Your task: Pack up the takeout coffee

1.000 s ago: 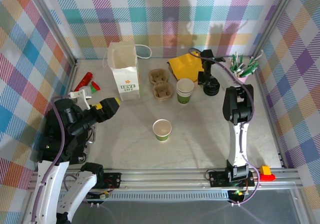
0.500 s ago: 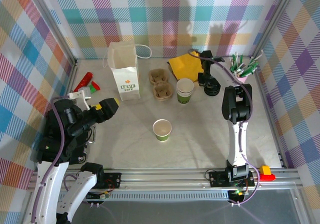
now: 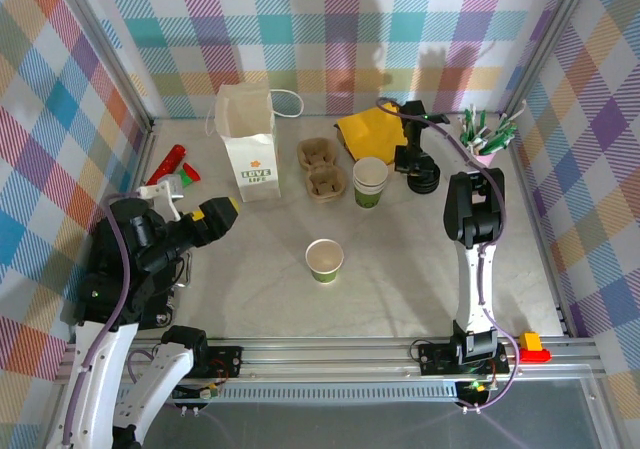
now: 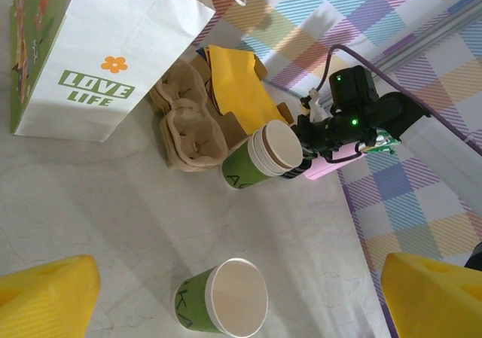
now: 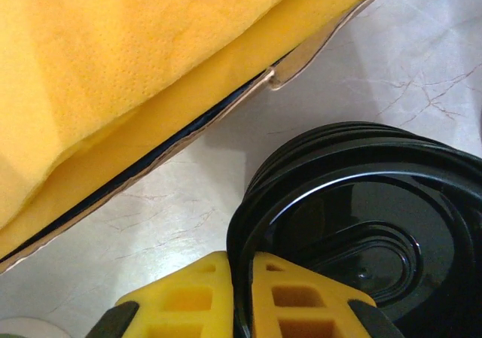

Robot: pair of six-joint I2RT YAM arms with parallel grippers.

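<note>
looking down on a pale marble-look desk (image 3: 400,269), matte with thin grey veins, boxed in by pastel plaid fabric walls (image 3: 330,29) and silver metal frame posts (image 3: 100,59). takeout cup (image 3: 324,260) stands upright and alone mid-desk, lidless, green paper outside, cream inside, round rolled rim. white paper bag (image 3: 248,144) stands upright at the back left, flat-sided, green "love life" print and an orange flower, thin cord handle. just right of the bag lies a brown moulded pulp cup carrier (image 3: 322,169), rough, with round wells. a stack of nested cups (image 3: 370,181) sits right beside the carrier, cream upper, green lower. yellow napkin pile (image 3: 370,129) behind the stack, soft dimpled texture in the right wrist view, resting on a thin card sheet. stack of black lids (image 3: 424,176) to the right of the cups, glossy plastic, round with raised rings. pink holder (image 3: 485,134) with green-and-white sticks in the back right corner. red items (image 3: 168,161) near the left wall, too small to tell. right claw (image 5: 241,293) is pinched narrow on the rim of the top lid (image 5: 361,225), yellow fingers either side of the edge. left claw (image 3: 215,212) hangs wide apart over the left side of the desk, holding nothing.
</note>
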